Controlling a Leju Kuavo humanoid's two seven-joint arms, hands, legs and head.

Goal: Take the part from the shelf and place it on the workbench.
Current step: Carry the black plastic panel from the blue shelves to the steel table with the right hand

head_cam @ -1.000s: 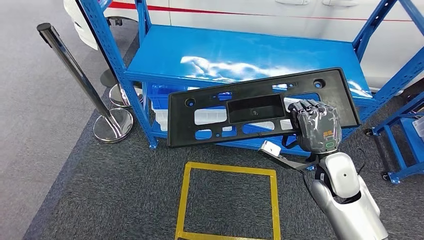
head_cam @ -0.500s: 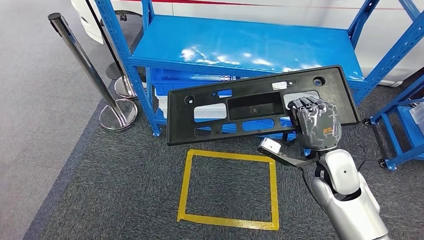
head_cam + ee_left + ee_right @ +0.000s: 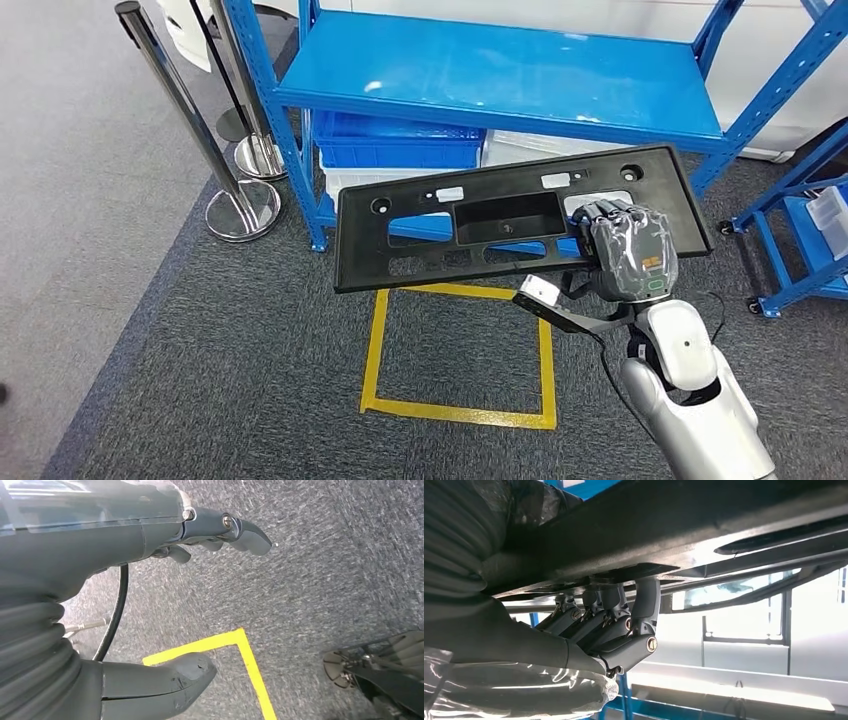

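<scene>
1. Now the right robot hand point(image 3: 622, 250) holds the part point(image 3: 500, 225), a long black plate with holes cut in it.
2. It grips the part near the right end, along the near edge.
3. From the right wrist, dark fingers point(image 3: 616, 625) curl over the upper face of the part point(image 3: 684, 525).
4. The part is up in the air, off the shelf point(image 3: 500, 75). It hangs in front of the shelf's near edge, above the grey floor point(image 3: 200, 350).
5. It is held at a tilt, with its left end a bit lower than its right end.
6. The left robot hand point(image 3: 150, 595) hangs over the floor. Its thumb and fingers are apart, and nothing is in it.
7. A yellow tape square point(image 3: 460, 350) is on the floor below the part. One corner of the tape point(image 3: 240, 640) shows from the left wrist.
8. The shelf is blue, and its top board is shiny.
9. A blue bin point(image 3: 400, 140) sits lower in the shelf, under the top board's left end. A clear bin sits just beside it.
10. Two shiny metal posts point(image 3: 190, 110) with round feet stand on the floor, to the left of the shelf.
11. Another blue rack point(image 3: 800, 230) stands at the right, near the shelf's right end.
</scene>
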